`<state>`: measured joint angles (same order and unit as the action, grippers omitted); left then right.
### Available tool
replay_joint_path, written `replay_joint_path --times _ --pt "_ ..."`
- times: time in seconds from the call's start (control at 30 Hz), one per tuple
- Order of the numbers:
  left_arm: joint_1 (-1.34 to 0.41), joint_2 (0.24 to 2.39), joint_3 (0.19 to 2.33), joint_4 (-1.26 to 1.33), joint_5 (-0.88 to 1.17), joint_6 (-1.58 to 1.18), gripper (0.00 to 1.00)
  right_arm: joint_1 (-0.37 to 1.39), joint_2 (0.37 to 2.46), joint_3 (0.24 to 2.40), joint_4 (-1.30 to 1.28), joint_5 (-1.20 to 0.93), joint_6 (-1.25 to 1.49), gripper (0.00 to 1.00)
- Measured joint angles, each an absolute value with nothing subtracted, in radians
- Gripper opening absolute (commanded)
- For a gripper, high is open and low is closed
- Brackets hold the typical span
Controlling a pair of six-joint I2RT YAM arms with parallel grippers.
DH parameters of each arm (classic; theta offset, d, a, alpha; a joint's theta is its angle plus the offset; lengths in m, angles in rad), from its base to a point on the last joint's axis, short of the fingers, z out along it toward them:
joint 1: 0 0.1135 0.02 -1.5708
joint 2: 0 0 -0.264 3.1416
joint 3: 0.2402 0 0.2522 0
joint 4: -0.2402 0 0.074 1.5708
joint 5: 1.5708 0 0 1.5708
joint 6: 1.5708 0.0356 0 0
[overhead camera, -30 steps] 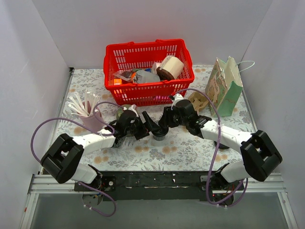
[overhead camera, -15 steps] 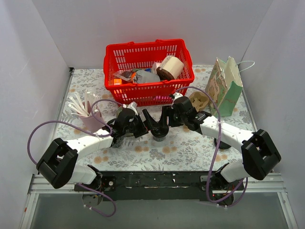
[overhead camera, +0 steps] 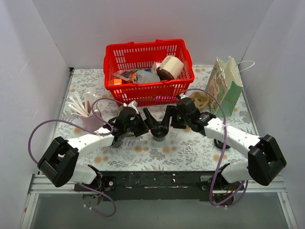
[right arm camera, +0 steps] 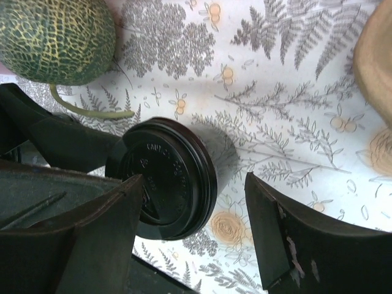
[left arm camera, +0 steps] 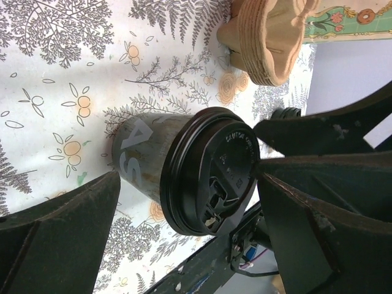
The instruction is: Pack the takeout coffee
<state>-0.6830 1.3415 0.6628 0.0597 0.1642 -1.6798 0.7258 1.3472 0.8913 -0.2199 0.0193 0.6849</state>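
Dark grey paper coffee cup w/ black plastic lid (overhead camera: pixel 159 135) stands upright on the floral-print table cover (overhead camera: pixel 190 148). It's approx mid-table, just in front of the red plastic mesh basket (overhead camera: pixel 143 46), btwn the two arms. Cup is outside the pale green patterned paper gift bag (overhead camera: pixel 225 88), which stands upright well apart at the right rear, mouth open.

L gripper (left arm camera: pixel 187 180): jaws spread wide, one on either side of the cup. One finger tip sits right at the lid rim, the other right by the cup wall. Can't tell from wrist view if either touches. No squeeze visible, and the cup rests on the cover.

R gripper (right arm camera: pixel 193 184): open too. One finger overlaps the lid edge in wrist view. The other stands clear of it, w/ bare cover showing in the gap. Has hold of nothing.

From above, both grippers come at the cup from opposite sides, and their fingers make a V over it.

Other bits:
- Tan moulded-pulp cup carrier (overhead camera: pixel 199 101) sits just beside the bag's left side.
- Green netted round fruit, melon-like (right arm camera: pixel 58 37), lies on the cover near the L gripper.
- Pink cup w/ white plastic utensils (overhead camera: pixel 86 114) is at the left.
- Basket holds mixed packets, too small to tell apart.
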Motion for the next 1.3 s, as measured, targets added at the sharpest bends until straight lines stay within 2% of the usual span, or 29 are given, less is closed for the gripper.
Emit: replay_joint_path --times 0.27,0.53,0.7,0.87,1.03,1.3 --pt "-0.683 1.377 0.669 0.062 0.175 -1.684 0.86 0.727 1.357 0.863 -0.251 -0.05 0.793 0.63" --pt "-0.683 1.414 0.671 0.083 0.197 -1.699 0.7 0.728 1.37 0.825 -0.183 -0.131 0.868 0.51" --pt "-0.682 1.42 0.671 0.087 0.209 -1.706 0.67 0.727 1.37 0.815 -0.168 -0.139 0.899 0.36" --pt "-0.677 1.42 0.667 0.091 0.212 -1.718 0.65 0.722 1.37 0.799 -0.134 -0.15 0.921 0.3" --pt "-0.673 1.419 0.662 0.095 0.209 -1.721 0.63 0.717 1.358 0.744 -0.04 -0.16 0.906 0.18" --pt "-0.67 1.398 0.634 0.107 0.186 -1.723 0.62 0.719 1.336 0.628 0.216 -0.149 0.682 0.2"
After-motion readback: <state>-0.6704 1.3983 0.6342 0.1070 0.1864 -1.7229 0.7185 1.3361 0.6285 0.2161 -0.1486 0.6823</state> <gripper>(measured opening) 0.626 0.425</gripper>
